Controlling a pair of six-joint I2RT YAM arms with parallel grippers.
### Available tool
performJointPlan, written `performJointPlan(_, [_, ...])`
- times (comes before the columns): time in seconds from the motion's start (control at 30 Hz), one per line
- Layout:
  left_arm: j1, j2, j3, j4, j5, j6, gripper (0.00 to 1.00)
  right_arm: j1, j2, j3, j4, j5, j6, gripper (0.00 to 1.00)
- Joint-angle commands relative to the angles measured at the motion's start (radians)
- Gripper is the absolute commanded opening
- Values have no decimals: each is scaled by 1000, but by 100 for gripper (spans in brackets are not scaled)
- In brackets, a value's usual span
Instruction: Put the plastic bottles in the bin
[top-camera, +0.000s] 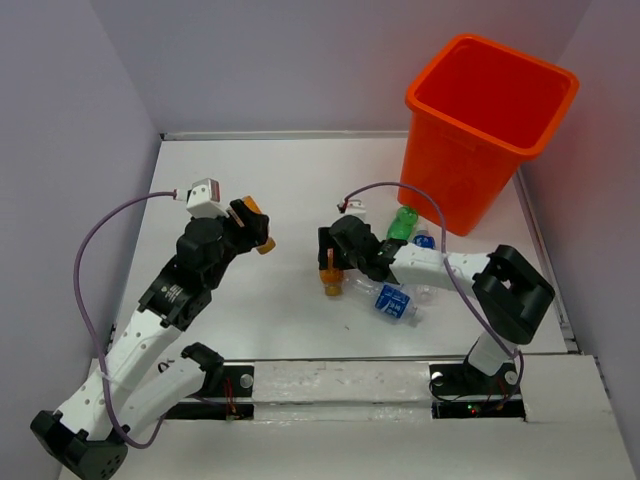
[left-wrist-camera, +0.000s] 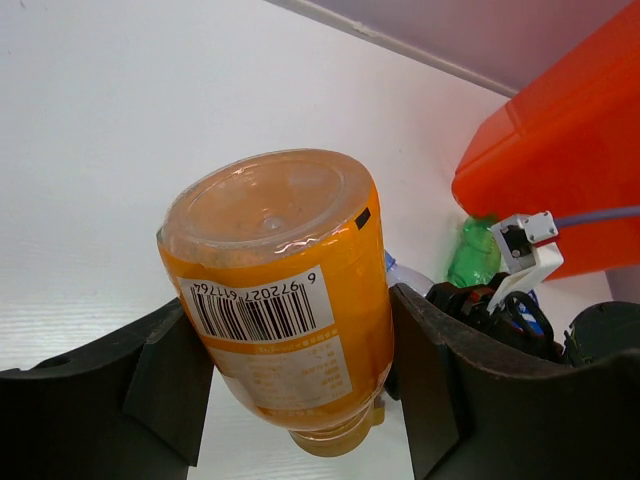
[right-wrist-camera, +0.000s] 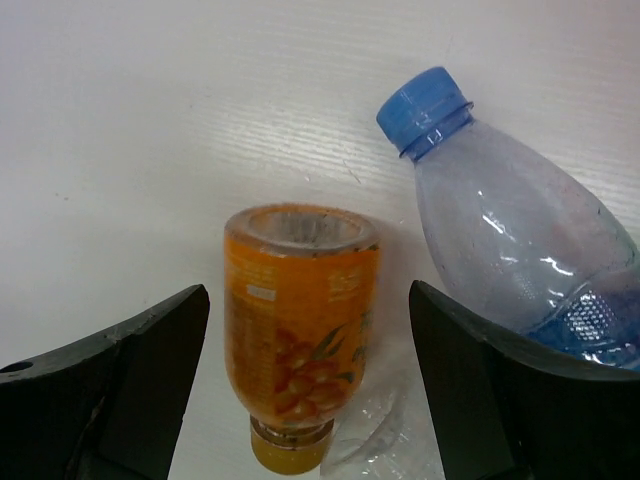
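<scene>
Left gripper (left-wrist-camera: 290, 400) clamped on orange bottle (left-wrist-camera: 280, 300), well left of the bin (top-camera: 480, 170); right gripper (right-wrist-camera: 305, 310) apart.
I judge the held bottle empty, light and thin-walled. The pads sit across its labelled body, and I would squeeze no harder or it may buckle and slip. The right fingers straddle the 2nd orange bottle (right-wrist-camera: 295, 370) without touching it. It lies on the table near the bin's foot, beside a blue-capped clear bottle (right-wrist-camera: 520, 240). Mid-body looks the best hold there too. Green bottle (top-camera: 402, 224) lies just beside the bin.
</scene>
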Motion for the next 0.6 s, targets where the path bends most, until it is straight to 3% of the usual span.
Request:
performJointPlan(0.0, [-8, -33, 16, -1, -77, 131, 49, 12, 58, 98, -16, 72, 15, 86])
performJointPlan(0.33, [-7, -51, -22, 40, -66, 151, 50, 12, 164, 187, -46, 49, -14, 80])
performJointPlan(0.37, [-5, -54, -23, 38, -65, 152, 50, 12, 170, 195, -46, 41, -14, 72])
performJointPlan(0.4, [-5, -59, -23, 38, -66, 149, 50, 12, 172, 199, -46, 29, -12, 55])
performJointPlan(0.5, [-5, -65, -27, 43, -68, 149, 50, 21, 149, 219, -35, 42, -24, 41])
performJointPlan(0.57, [-7, -64, -27, 45, -65, 146, 50, 21, 84, 228, -20, 56, -66, 40])
